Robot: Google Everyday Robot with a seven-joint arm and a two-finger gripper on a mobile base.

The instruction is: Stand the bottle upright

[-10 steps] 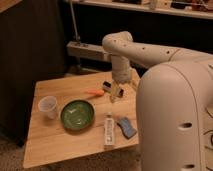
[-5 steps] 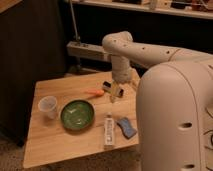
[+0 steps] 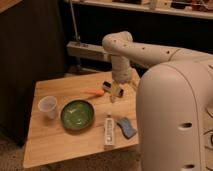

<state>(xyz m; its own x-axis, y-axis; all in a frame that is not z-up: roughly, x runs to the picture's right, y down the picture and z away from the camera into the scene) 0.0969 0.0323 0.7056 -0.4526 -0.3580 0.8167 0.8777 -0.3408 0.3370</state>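
- A pale wooden desk [image 3: 60, 137] with a smooth, light-grained top fills the lower left of the frame, with speckled floor showing under its lower left corner.
- The room behind is dim: a dark panel stands at the upper left, a thin metal pole [image 3: 75, 25] rises at the upper middle, and a pale ledge runs along the top edge.
- The robot's white, rounded, glossy body [image 3: 175, 120] takes up the right side, and its arm [image 3: 125, 47] curves in from the upper middle.
- The claw [image 3: 113, 91] hangs over the back of the desk at the middle of the frame. Its pale fingers are spread apart and pinch nothing.
- The bottle [image 3: 109, 131], slim and whitish with a printed label, lies flat at the lower middle near the desk's front edge. It sits between a round green bowl [image 3: 77, 114] and a blue block [image 3: 127, 127].
- A short translucent cup [image 3: 48, 107] stands upright left of the bowl.
- A small orange thing [image 3: 95, 93] lies just left of the claw.
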